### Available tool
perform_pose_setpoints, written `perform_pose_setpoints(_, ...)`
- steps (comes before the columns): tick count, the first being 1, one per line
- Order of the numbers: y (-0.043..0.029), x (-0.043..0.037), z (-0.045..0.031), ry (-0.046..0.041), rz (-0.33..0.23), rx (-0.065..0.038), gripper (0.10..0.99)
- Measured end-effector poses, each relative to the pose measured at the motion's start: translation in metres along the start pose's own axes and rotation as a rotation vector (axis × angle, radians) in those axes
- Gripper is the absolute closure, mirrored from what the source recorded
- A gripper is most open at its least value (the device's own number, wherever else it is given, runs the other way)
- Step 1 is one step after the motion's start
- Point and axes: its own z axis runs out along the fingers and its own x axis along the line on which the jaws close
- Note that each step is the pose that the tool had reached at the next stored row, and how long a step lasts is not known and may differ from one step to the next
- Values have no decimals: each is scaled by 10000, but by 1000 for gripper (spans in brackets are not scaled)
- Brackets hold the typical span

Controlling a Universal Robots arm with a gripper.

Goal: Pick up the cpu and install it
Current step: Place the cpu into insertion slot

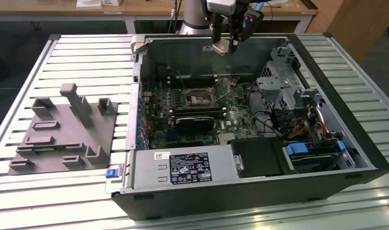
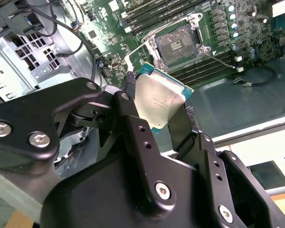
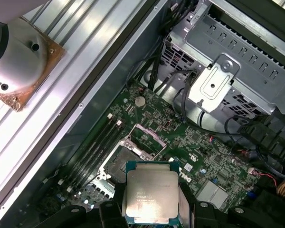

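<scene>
The gripper [image 1: 224, 47] is clamped on the cpu [image 2: 157, 97], holding it in the air above and apart from the open socket [image 1: 199, 98], with the grey fixture plate [image 1: 60, 139] well off to the exterior view's left of that socket and the metal drive cage [image 1: 280, 86] to its right.

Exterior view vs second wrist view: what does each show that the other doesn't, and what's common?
Exterior view adds the whole open case, the power supply, the grey fixture plate on the slatted table, and the gripper held well above the motherboard. Second wrist view adds the grip up close: black fingers clamped on opposite edges of the cpu, with its teal rim visible. Shared: the held cpu, the motherboard and its bare socket.
</scene>
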Motion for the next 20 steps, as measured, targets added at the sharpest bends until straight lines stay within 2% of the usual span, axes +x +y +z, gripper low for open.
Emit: perform_pose_setpoints(20, -4, -1, 68, 9, 0, 11, 561)
